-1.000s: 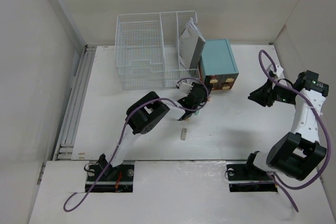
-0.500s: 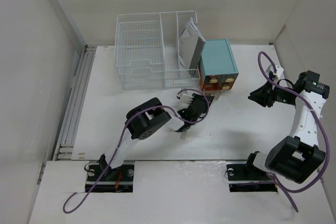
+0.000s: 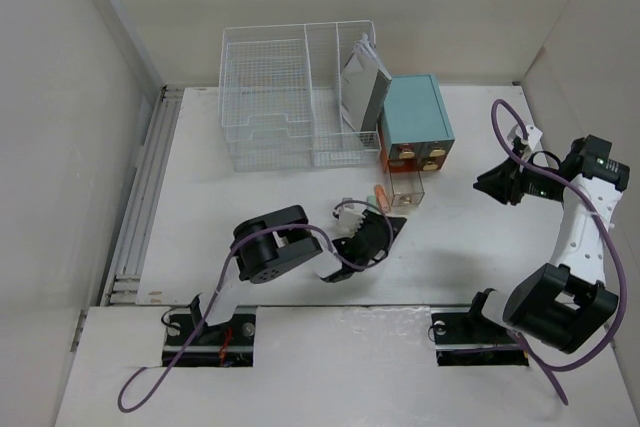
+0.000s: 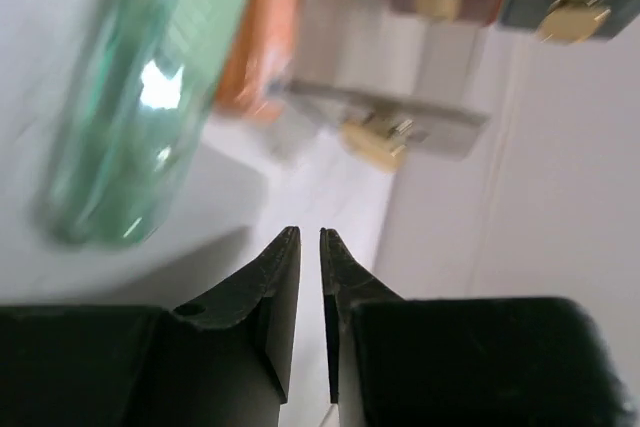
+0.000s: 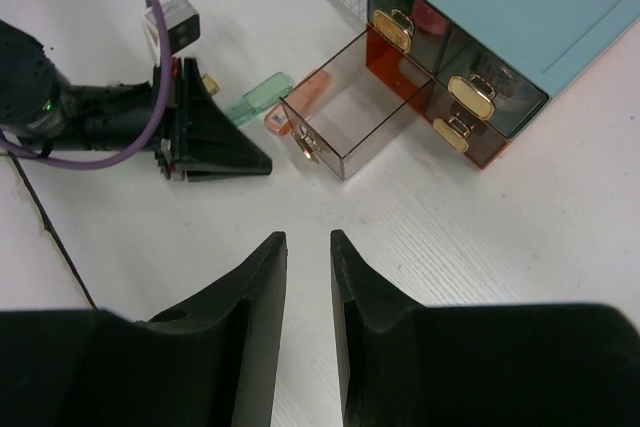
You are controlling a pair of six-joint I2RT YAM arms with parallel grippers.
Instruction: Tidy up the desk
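Though nearly shut and empty, left hand (image 3: 392, 227) — beside open drawer (image 3: 407, 187) — right hand (image 3: 484, 183) narrowly ajar, empty.

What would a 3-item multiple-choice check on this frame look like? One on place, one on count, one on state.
1. Where do the green and orange markers lie?
A. in the wire basket
B. on the desk beside the pulled-out drawer
C. on top of the teal box

2. How many drawers of the teal drawer box are pulled out?
A. none
B. one
C. three

3. What is in the pulled-out drawer?
A. nothing visible
B. a notebook
C. both markers

Answers: 1 B, the green marker and orange marker rest on the desk left of the drawer. 2 B, only that drawer sticks out of the teal drawer box. 3 A, the right wrist view shows its clear inside bare.
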